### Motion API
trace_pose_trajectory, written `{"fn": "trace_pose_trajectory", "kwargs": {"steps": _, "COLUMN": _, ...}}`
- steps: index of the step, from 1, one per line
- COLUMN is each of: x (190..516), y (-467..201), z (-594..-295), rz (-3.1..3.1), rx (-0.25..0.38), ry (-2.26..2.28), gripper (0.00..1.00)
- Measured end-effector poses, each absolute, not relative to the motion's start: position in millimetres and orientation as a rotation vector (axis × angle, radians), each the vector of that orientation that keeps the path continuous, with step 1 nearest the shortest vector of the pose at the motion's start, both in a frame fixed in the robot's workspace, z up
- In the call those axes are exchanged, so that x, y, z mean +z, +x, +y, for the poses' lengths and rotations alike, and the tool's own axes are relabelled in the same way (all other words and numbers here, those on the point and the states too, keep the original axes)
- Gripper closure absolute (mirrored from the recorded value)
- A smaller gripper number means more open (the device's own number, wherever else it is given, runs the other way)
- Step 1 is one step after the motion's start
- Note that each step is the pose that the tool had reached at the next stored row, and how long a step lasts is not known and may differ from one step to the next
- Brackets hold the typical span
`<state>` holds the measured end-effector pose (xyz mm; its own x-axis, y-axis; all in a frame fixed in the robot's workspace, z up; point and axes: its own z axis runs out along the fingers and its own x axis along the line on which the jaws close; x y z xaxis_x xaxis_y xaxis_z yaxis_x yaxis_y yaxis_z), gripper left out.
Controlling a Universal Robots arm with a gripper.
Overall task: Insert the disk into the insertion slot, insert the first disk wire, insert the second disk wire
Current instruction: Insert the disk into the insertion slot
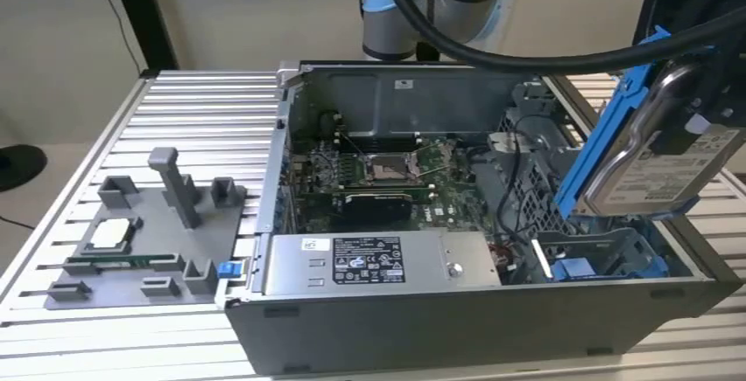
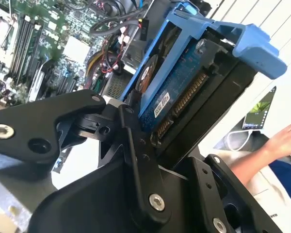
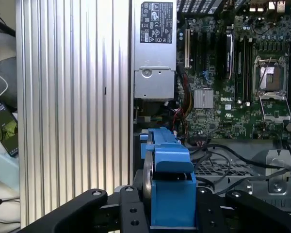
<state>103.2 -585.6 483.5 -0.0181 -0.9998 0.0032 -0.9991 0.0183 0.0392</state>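
Note:
My gripper [image 1: 690,123] hangs above the exterior view's right end of the open computer case, shut on the disk [image 1: 652,158]. The disk is a silver drive with a white label in a bright blue frame, held tilted on edge. Below it lies the insertion slot [image 1: 606,254], a grey bay with blue latch pieces and nothing in it. In both wrist views the black fingers [image 2: 136,145] clamp the disk [image 2: 177,90] and its blue frame [image 3: 169,194] from both sides. Dark cables [image 1: 513,180] run beside the bay; which are the disk wires I cannot tell.
The case [image 1: 466,329] sits on a ribbed aluminium table [image 1: 198,110], with the grey power supply [image 1: 373,263] along its front and the motherboard [image 1: 385,167] inside. A grey parts fixture [image 1: 152,241] stands at the exterior view's left. A person's hand [image 2: 286,141] rests beyond the table.

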Motion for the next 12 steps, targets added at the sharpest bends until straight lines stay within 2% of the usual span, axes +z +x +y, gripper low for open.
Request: {"fn": "trace_pose_trajectory", "kwargs": {"steps": 12, "x": 462.5, "y": 107.2, "z": -592.4, "rz": -2.22, "rx": -0.04, "ry": 2.18, "gripper": 1.0}}
